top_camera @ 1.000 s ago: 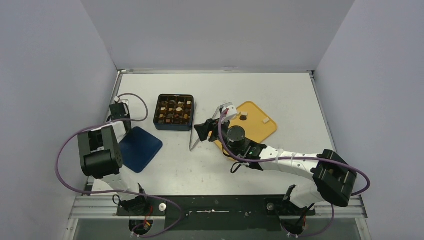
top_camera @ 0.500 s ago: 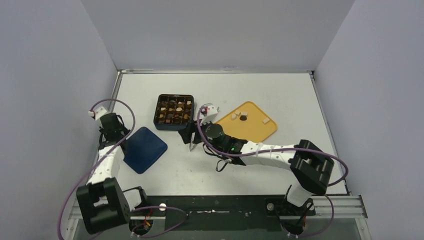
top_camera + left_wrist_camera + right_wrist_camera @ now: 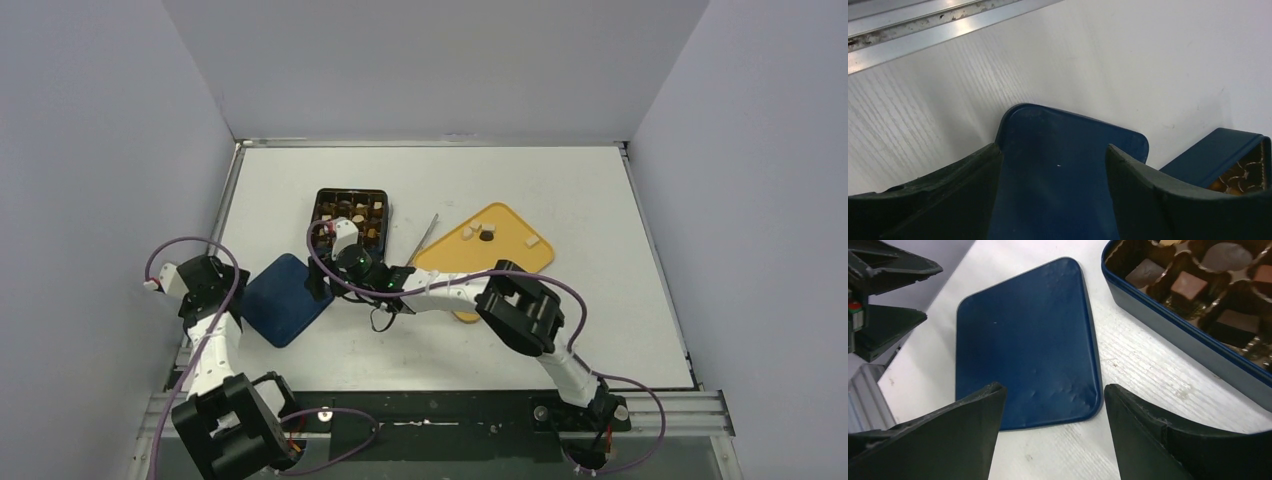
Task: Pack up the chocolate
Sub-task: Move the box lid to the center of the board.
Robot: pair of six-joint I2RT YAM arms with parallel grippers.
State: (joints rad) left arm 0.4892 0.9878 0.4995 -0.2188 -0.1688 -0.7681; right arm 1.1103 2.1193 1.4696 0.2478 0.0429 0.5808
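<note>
Blue lid [image 3: 285,298] is the focus now: both arms have swung onto it in the last second. Your left claw [image 3: 1053,152] was shut. It now stands wide and empty, with the lid showing between its fingers (no grip yet). Your right claw [image 3: 1053,390] has come across from the yellow tray [image 3: 510,268]. It is also spread wide with nothing in it, hanging over the lid's other edge. You'd read this as a move to lid the box [image 3: 1168,322].

Just beyond and to the right of the right claw, the chocolate [image 3: 1188,282] sits in the box cells, untouched. The tongs [image 3: 425,238] lie free on the table [image 3: 560,180] between box and tray. Farther off, a few loose pieces sit on the tray, well apart from both claws, so packing looks unfinished.
</note>
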